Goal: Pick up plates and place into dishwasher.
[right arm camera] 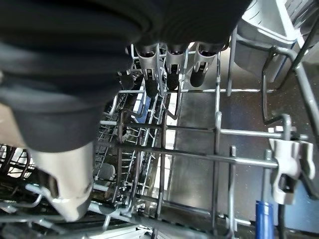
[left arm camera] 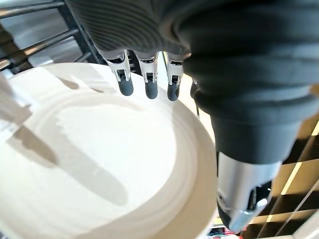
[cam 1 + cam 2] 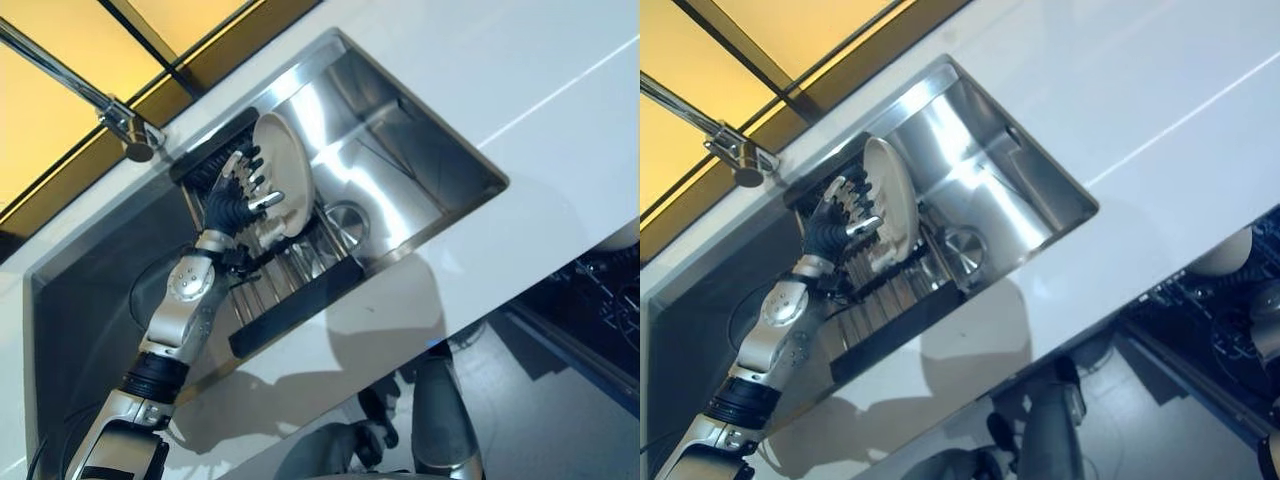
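Cream-white and round, the plate (image 3: 284,176) stands on edge in the dark-framed drying rack (image 3: 290,300) that sits inside the stainless steel sink (image 3: 420,170), near the sink's middle. The left hand (image 3: 236,196) reaches in from the near left and meets the plate at its left rim: its fingers (image 2: 147,84) lie fairly straight across the plate's face, and the thumb (image 2: 244,189) sits out past the rim, so the hand is spread against the plate rather than clamped round it. A drain (image 3: 345,218) shows in the sink floor just right of the rack. White counter (image 3: 560,90) surrounds the sink, and a metal faucet (image 3: 125,125) juts in at the far left. The right hand (image 1: 169,69) hangs with relaxed, uncurled fingers over the wire dishwasher rack (image 1: 219,149), holding nothing.
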Available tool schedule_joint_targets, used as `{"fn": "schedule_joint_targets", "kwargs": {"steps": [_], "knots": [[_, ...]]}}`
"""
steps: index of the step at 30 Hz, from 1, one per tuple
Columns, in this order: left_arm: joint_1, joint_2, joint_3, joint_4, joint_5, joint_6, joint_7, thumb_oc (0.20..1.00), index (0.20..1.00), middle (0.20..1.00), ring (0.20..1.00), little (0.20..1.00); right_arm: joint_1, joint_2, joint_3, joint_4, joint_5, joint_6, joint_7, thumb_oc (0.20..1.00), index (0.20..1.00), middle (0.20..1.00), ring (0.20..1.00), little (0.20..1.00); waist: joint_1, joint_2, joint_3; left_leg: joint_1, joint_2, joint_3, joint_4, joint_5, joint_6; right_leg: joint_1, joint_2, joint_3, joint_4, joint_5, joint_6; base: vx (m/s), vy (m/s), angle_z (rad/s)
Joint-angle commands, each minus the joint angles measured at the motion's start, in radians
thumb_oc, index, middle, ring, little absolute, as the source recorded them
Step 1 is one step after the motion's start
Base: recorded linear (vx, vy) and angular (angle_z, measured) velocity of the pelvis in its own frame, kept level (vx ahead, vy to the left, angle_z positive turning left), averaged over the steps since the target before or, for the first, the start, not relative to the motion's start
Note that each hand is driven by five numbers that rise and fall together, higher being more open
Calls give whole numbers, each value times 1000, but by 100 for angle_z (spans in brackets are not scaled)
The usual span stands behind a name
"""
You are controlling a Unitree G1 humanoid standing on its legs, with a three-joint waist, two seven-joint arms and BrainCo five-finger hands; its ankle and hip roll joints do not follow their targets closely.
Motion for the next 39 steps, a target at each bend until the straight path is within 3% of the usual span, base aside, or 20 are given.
{"fn": "schedule_joint_targets", "kwargs": {"steps": [1,10,18,24,30,39], "knots": [[56,50,61,-55,-21,-5,-13,1000,1000,1000,1000,1000,85,31,-41,3,-5,-15,-3,1000,1000,1000,1000,1000,5,-75,-67,-81,42,-13,202,-84,-21,114,6,-15,-196,24,-6,84,22,6],[144,44,105,-62,1,19,-47,1000,1000,1000,1000,1000,269,55,-198,-125,-3,-43,-19,1000,1000,1000,1000,1000,23,-142,-173,20,38,-18,130,-71,-16,233,35,-18,-279,51,-1,60,-3,8],[222,56,183,-43,26,5,-102,1000,1000,1000,1000,1000,357,93,-363,-382,-11,35,-45,1000,1000,1000,1000,1000,37,-212,-261,90,43,-34,62,-93,-1,299,67,-14,-344,58,13,13,1,2],[245,80,230,-33,20,3,-121,1000,1000,1000,1000,1000,354,111,-432,-553,-2,83,-118,1000,1000,1000,1000,1000,58,-241,-312,110,46,-53,13,-94,6,321,87,-21,-373,58,19,-43,35,7],[245,123,267,-26,103,-41,-105,1000,1000,1000,1000,1000,352,121,-453,-687,-6,23,-185,1000,1000,1000,1000,1000,82,-257,-349,114,42,-79,-29,-83,10,323,94,-40,-377,53,23,-56,67,11],[236,184,312,-12,242,-78,-65,1000,1000,1000,1000,1000,267,150,-390,-844,6,-86,-294,1000,1000,1000,1000,1000,137,-263,-394,113,36,-112,-70,-59,2,343,86,-89,-417,66,24,-51,60,9]]}}
